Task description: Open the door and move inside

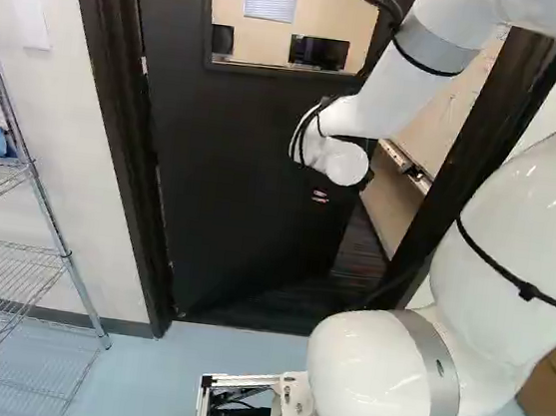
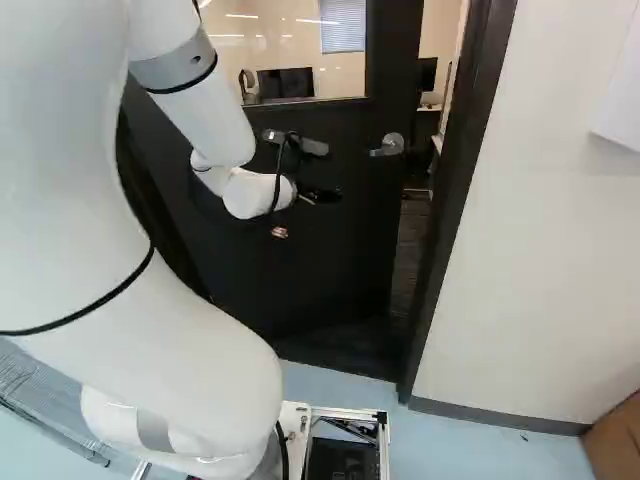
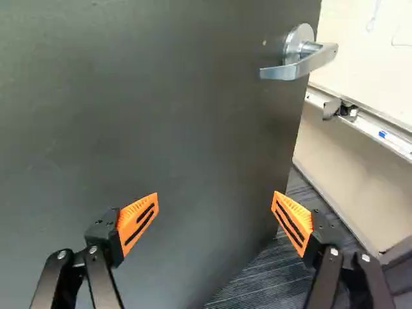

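The door (image 2: 345, 235) stands partly open, swung into the room beyond, with a gap between its handle edge and the dark frame (image 2: 458, 190). The arm (image 1: 380, 109) reaches forward to the door, and the gripper (image 2: 293, 215) at its end is in front of the dark panel, below the window (image 1: 292, 14). Its two fingers are spread wide, with nothing between them and nothing in their hold; the orange pads (image 3: 138, 219) face each other across bare space. I can't tell whether the gripper touches the door. The metal lever handle (image 3: 299, 61) is ahead of the gripper and well apart from the pads, close to the door's free edge. One finger shows against the panel, the other past that edge, over dark carpet (image 3: 257, 280). Through the gap there is a pale wall with a tray rail (image 3: 364, 122) along it. Monitors (image 1: 318, 52) show through the window. On the near side, the base's metal frame (image 2: 383, 455) is over a pale blue floor (image 2: 470, 450), short of the doorway. A wire shelf (image 1: 12, 248) stands at the left of the left base view, and a cardboard box (image 2: 615, 440) sits at the right of the right base view.
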